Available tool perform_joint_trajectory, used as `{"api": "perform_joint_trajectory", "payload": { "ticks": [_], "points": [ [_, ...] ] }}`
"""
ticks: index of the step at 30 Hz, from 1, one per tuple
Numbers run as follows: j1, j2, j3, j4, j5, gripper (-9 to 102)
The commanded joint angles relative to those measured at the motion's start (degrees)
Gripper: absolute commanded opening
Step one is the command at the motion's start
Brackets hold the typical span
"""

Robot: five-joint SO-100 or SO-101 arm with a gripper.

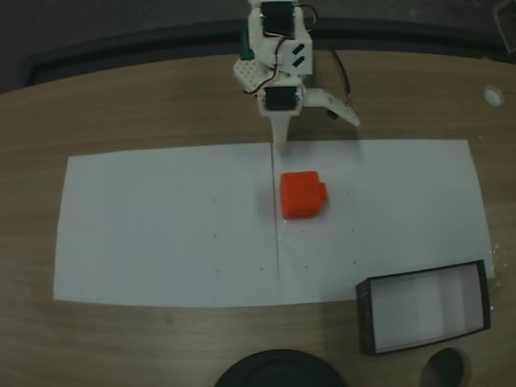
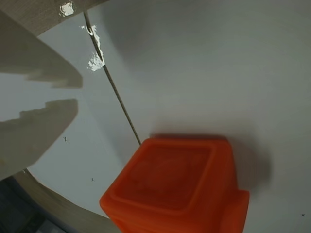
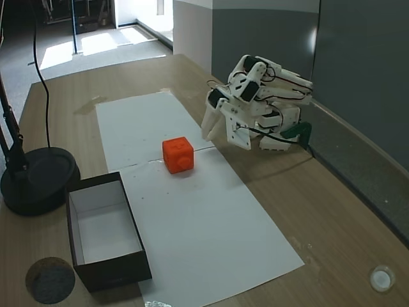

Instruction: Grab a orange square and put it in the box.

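The orange square [image 1: 302,194] sits on the white paper [image 1: 161,226] near the middle of the table, its nub facing right in a fixed view. My gripper [image 1: 317,134] is open just beyond the square and apart from it, one finger pointing down at the paper's far edge and the other splayed out to the side. From the side, the gripper [image 3: 222,137] hangs right of the orange square [image 3: 177,155]. In the wrist view the orange square [image 2: 180,189] lies low in frame, with a finger [image 2: 39,58] at the left. The box [image 1: 364,316] stands empty at the paper's near right corner.
A round black lamp base [image 3: 38,176] with a pole stands beside the box [image 3: 112,272]. A small dark disc [image 3: 50,279] lies near the box's corner. A small white cap [image 1: 493,95] rests at the table's far right. A dark wall runs behind the arm.
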Motion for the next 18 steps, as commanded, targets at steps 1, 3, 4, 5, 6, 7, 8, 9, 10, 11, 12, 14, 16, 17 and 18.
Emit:
{"api": "perform_joint_trajectory", "payload": {
  "ticks": [1, 3, 4, 5, 6, 7, 8, 9, 10, 11, 12, 14, 16, 17, 18],
  "points": [
    [0.0, 1.41, -2.2, -4.48, 0.09, 0],
    [1.58, 1.41, -1.67, -12.22, 0.09, 0],
    [2.55, 1.41, -1.67, -15.29, 0.09, 0],
    [2.99, 1.41, -2.02, -18.11, 0.09, 0],
    [3.16, 1.41, -2.55, -20.65, 0.09, 0],
    [2.72, 1.41, -2.9, -23.38, 0.09, 0],
    [2.29, 1.41, -3.69, -25.58, 0.09, 1],
    [2.29, 1.32, -5.01, -26.89, 0.09, 4],
    [2.11, 1.23, -6.68, -27.16, 0.09, 7],
    [2.02, 1.05, -8.35, -26.98, 0.18, 12],
    [1.76, 1.05, -9.93, -26.28, 0.97, 17],
    [0.97, 0.79, -13.71, -22.5, 5.1, 27],
    [-1.41, -1.14, -18.11, -17.49, 8.09, 34],
    [-3.16, -2.9, -20.48, -15.12, 8.96, 36],
    [-5.1, -5.19, -22.68, -13.18, 9.49, 37]
  ]
}}
